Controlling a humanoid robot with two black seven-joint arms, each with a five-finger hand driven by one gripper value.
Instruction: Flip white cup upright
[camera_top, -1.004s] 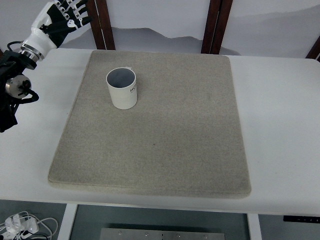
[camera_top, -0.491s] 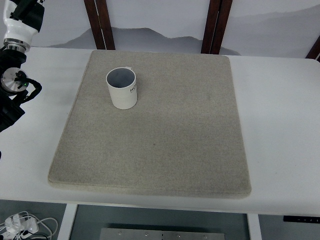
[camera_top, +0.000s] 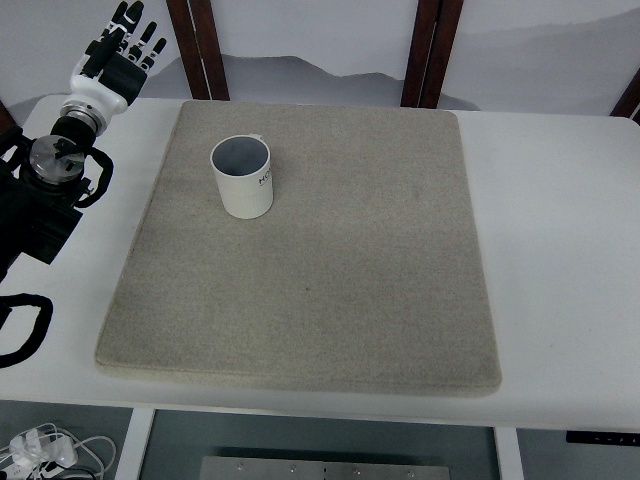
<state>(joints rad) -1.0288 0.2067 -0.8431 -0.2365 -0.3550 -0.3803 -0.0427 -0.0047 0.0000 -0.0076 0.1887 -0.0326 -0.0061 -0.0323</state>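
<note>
The left hand (camera_top: 120, 52) has swung back into view, fingers spread

white cup (camera_top: 242, 177) print: we can spot small dark lettering on its side, near the rim, but it's too tiny for us to read properly
anything else readable: nope, we can't find any

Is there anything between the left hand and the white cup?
No object. The top view shows only bare white table and the grey mat's edge between the left hand and the white cup.
</note>
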